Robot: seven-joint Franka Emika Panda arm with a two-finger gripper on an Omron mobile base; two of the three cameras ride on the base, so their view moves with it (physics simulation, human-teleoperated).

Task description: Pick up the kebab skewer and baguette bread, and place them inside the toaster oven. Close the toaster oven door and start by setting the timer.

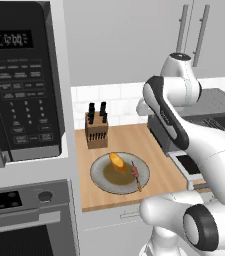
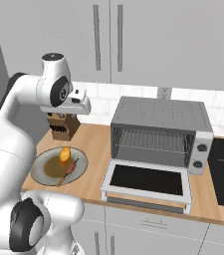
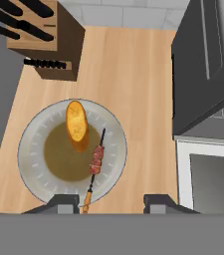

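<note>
Lying on a round grey plate (image 3: 34, 149) with a brownish centre: a thin wooden kebab skewer (image 3: 95, 167) threaded with small reddish-brown meat chunks at mid-length, dark at one tip and pale wood at the other, running across the plate's side nearer the toaster oven. Beside it on the same plate, apart from the stick, a short stubby golden-orange baguette bread (image 3: 76, 121), oval, set toward the rim that faces the back wall. Plate resting on the light wooden counter (image 3: 133, 89), near its front edge, between the range on one side and the oven on the other.

Behind the plate, toward the counter's back edge, a brown wooden knife block (image 1: 96, 130) holding black-handled knives. Further along the counter, a boxy grey metal toaster oven (image 2: 158, 130) with ribbed top, wire rack visible inside and nothing on it. Wide grey-framed toaster oven door (image 2: 147, 181) with dark glass folded down flat toward the counter's front edge. Large black microwave (image 1: 21, 80) mounted above the range.

Hovering above the plate, pointing down: white arm's two-finger gripper (image 3: 112, 203), dark tips apart with a gap between them, holding nothing, skewer's wooden end showing just beside one tip in the hand view.
</note>
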